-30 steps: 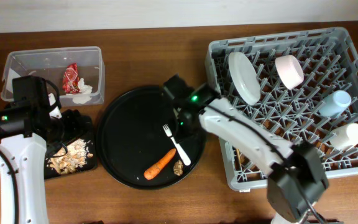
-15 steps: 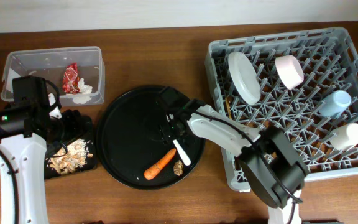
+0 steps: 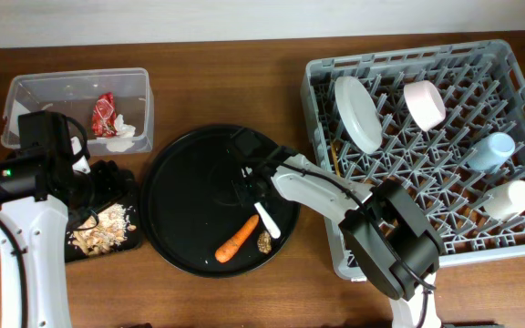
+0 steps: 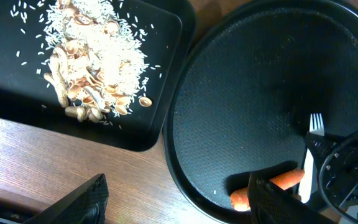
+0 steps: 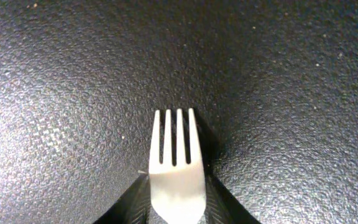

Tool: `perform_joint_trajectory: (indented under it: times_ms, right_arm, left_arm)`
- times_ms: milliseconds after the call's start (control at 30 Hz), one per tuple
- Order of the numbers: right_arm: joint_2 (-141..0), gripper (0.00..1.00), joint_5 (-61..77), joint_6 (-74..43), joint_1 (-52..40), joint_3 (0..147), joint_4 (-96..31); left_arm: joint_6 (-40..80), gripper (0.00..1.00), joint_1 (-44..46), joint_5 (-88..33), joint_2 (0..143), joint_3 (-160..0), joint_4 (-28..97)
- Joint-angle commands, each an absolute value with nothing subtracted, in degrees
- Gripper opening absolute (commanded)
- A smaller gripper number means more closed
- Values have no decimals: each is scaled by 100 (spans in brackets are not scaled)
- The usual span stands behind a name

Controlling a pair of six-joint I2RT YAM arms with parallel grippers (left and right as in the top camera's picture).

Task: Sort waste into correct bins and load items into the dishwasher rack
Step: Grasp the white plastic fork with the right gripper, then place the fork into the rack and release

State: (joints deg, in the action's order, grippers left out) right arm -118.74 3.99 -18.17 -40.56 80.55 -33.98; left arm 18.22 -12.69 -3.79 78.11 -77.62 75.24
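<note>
When reading the right wrist view, note the right gripper [image 5: 176, 183] drawn in narrow, with dark fingers [image 5: 132, 199] set against both edges of the white plastic fork [image 5: 174, 152] just behind the tines. Looks like a grip on the fork's neck, with the fork flat on the large round black tray [image 3: 180, 210]. Points its tines straight ahead, away from the gripper, handle running back between the fingers and out of the frame.

From overhead, runs on a diagonal: tines up and to the left under the gripper, handle end down and to the right, toward the robot's own right side. Lies near the orange carrot [image 3: 237, 239] and the small brown lump [image 3: 264, 242], touching neither as far as can be told.

Judging by the task, needs carrying rightward to the grey dishwasher rack [image 3: 322, 77], which holds a pale plate [image 3: 356, 111], pink bowl [image 3: 424, 102], light blue cup [image 3: 492, 150] and white cup [image 3: 510, 198]. Falls to the right arm by nearness.

Well apart, find the left gripper [image 4: 178, 186] spread wide and holding nothing, above the round tray's rim and beside the shallow black tray [image 4: 17, 87] of pale flaky food scraps [image 4: 92, 68]. Farther back on the counter [image 3: 244, 301], find the clear plastic tub [image 3: 25, 91] with a crumpled red wrapper [image 3: 104, 114] and white tissue [image 3: 124, 130] inside.

Can read no brand, label or writing anywhere; white marks on the wrapper too small to make out.
</note>
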Motion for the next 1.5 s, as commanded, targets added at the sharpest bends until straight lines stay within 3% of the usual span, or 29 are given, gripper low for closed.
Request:
perform_joint_trajectory:
  times_ms: [0, 200, 367, 800, 1033, 1233, 1467]
  right_arm:
    - [-11963, 25, 388, -1850, -4093, 8018, -3404]
    - [-11961, 17, 388, -1850, -4084, 8036, -3548]
    - [-11920, 4, 386, -1848, -4075, 8278, -3844]
    - [-10943, 4, -976, -1850, -3962, 9690, -6204]
    - [-10377, 4, -899, -1804, -2700, 9690, -7225]
    - [-10398, 4, -613, -1260, -1990, 9144, -7306]
    - [-10403, 4, -325, -729, -1868, 8565, -6807]
  left_arm:
    - [1793, 72, -1293, -316, 7789, -7793, 7531]
    - [1793, 71, -1293, -316, 7789, -7793, 7531]
    - [1793, 71, -1293, -316, 7789, -7793, 7531]
    - [1793, 72, -1293, -314, 7789, -7793, 7531]
    - [1793, 71, -1293, -314, 7789, -7793, 7531]
    - [1793, 71, -1293, -316, 7789, -7793, 7531]
    - [1796, 71, -1293, -318, 7789, -7793, 7533]
